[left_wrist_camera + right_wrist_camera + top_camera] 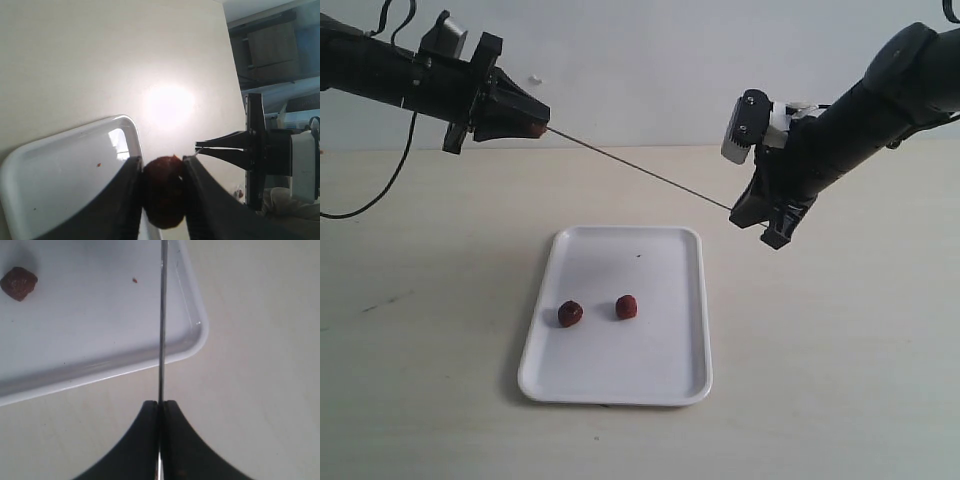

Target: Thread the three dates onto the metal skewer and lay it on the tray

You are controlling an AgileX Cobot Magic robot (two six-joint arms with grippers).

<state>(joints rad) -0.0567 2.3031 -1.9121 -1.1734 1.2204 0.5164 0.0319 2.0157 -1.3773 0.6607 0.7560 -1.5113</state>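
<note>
My left gripper (534,127) is shut on one dark red date (163,190), held high at the back left above the table. The thin metal skewer (640,168) runs from that date down to my right gripper (748,212), which is shut on its other end; its jaws pinch the rod (161,330) between them. The skewer tip meets the held date. Two more dates (570,313) (627,307) lie apart on the white tray (670,385) below. One of them (18,283) shows in the right wrist view over the tray (197,340).
The tray (30,195) lies lengthwise in the middle of a pale wooden table (830,360), with a tiny dark speck (639,255) near its far end. A black cable (380,195) hangs at the far left.
</note>
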